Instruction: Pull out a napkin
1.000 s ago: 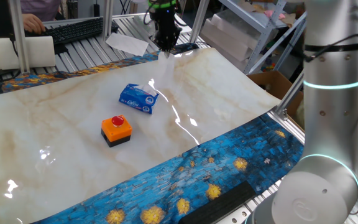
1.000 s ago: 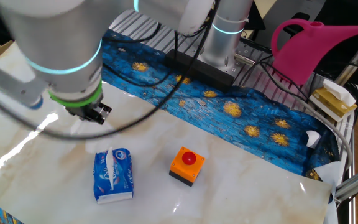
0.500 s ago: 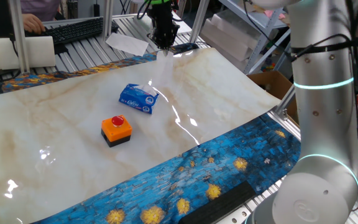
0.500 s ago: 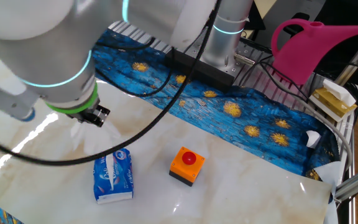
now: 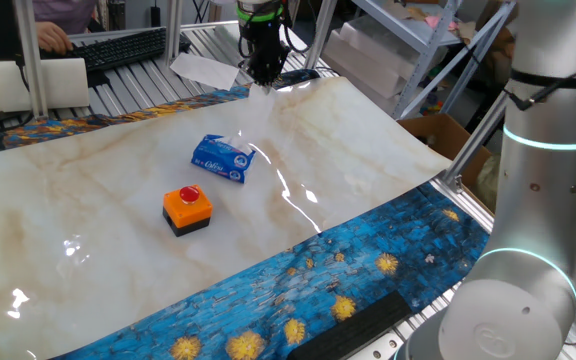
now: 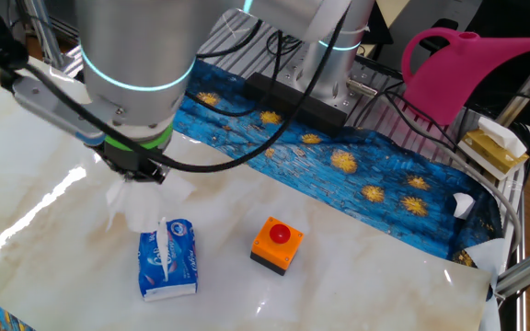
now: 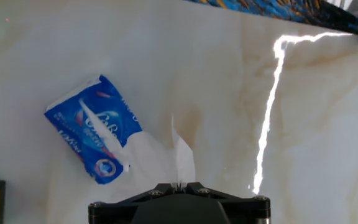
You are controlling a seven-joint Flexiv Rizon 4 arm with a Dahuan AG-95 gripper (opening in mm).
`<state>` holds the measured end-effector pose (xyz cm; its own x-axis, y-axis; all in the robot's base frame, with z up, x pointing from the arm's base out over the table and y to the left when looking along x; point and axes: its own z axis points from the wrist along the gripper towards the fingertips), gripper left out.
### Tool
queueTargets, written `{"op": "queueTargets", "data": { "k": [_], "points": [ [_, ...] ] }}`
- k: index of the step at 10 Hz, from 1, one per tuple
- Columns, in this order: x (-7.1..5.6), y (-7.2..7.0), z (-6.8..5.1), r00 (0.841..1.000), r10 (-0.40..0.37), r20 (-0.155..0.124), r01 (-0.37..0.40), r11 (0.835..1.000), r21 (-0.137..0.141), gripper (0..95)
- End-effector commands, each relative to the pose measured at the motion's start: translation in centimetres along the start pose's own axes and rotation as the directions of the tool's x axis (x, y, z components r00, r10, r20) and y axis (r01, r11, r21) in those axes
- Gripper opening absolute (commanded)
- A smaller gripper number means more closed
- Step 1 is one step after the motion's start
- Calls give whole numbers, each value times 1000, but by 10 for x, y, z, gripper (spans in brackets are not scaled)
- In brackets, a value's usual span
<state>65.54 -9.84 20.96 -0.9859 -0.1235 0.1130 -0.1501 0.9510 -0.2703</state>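
Note:
My gripper point(image 7: 179, 185) is shut on the napkin point(image 7: 160, 158), a thin white tissue that hangs from the closed jaws above the marble table top. The blue packet point(image 7: 92, 130) with white lettering lies flat below and to the left, with tissue showing in its slot. In one fixed view the gripper point(image 5: 261, 78) is high at the table's far edge, beyond the packet point(image 5: 222, 158). In the other fixed view the gripper point(image 6: 136, 175) holds the napkin point(image 6: 141, 204) just above the packet point(image 6: 167, 260).
An orange box with a red button point(image 5: 186, 208) stands near the packet; it also shows in the other fixed view point(image 6: 276, 244). A larger white paper sheet point(image 5: 205, 68) lies behind the table. A pink watering can point(image 6: 467, 69) stands at the side. A blue patterned cloth point(image 5: 368, 270) lines the edge.
The arm's upper links have swung round while the gripper stayed high near the far edge. The napkin still hangs from the shut jaws, now spread more fully above the packet.

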Motion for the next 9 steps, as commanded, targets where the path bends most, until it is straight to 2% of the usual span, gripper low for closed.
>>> {"op": "queueTargets", "data": {
  "k": [1, 2, 3, 4, 8, 9],
  "points": [
    [-6, 0, -2, 991, 129, -27, -131, 988, -76, 0],
    [-6, 0, -2, 974, 223, -44, -227, 960, -161, 0],
    [-6, 0, -2, 954, 293, -71, -301, 921, -247, 0],
    [-6, 0, -2, 953, 294, -73, -303, 918, -257, 0],
    [-6, 1, -2, 957, 283, -72, -292, 920, -261, 0],
    [-6, 1, -2, 961, 268, -71, -277, 922, -270, 0]
  ]
}}
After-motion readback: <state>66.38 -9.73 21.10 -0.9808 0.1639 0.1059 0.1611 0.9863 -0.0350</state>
